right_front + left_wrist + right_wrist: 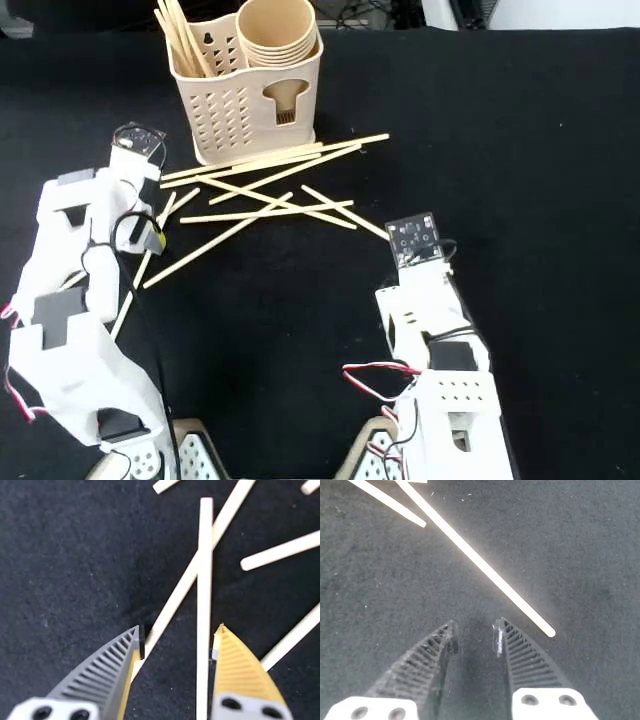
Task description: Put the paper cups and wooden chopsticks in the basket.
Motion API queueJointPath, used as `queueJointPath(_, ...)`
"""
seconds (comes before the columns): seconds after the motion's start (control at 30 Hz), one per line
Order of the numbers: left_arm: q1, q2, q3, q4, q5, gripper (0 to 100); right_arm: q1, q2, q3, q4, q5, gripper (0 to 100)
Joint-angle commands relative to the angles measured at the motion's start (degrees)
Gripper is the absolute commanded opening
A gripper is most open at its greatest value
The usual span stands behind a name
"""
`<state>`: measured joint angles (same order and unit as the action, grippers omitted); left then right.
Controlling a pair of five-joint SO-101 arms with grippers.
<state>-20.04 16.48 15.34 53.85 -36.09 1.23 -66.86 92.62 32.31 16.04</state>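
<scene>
My left claw [178, 630] is spread astride one chopstick [204, 580]; my right claw [476, 627] gapes above the table [395, 580] beside a second chopstick [480, 562]; paper cups [277, 35] sit stacked in the basket [250, 120]; loose wooden chopsticks [270, 192] lie scattered just before the basket.

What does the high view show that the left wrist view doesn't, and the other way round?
High view, not left wrist view: the basket holding stacked paper cups and upright chopsticks. Left wrist view, not high view: the left hand seen close up, open, with two crossed chopsticks running through its gap. Both: loose chopsticks lying on the black table.
</scene>
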Motion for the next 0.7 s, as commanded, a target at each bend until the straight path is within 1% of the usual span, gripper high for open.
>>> queueJointPath(0.0, -0.9, 2.0, -4.5, -0.2, -0.3, 24, -0.4, -0.7, -0.1, -1.1, 0.1, 14.1)
queueJointPath(0.07, -0.9, 2.1, -4.7, -0.2, -0.4, 24, -0.4, -0.7, -0.1, -1.1, 0.1, 14.1)
queueJointPath(0.13, -0.7, 2.1, -5.4, 1.7, -0.9, 24, -0.4, -0.7, -0.1, -1.1, 0.1, 14.1)
queueJointPath(0.3, -0.8, 2.7, -8.9, 7.0, -8.9, 24, -0.4, -0.7, -0.1, -1.1, 0.1, 14.1)
queueJointPath(0.57, -3.1, 3.1, -9.0, 7.7, -17.3, 24, -0.4, -0.7, -0.1, -1.1, 0.1, 14.1)
queueJointPath(0.67, -3.3, 5.5, -9.0, 7.8, -18.4, 24, -0.4, -0.7, -0.1, -1.1, 0.1, 14.1)
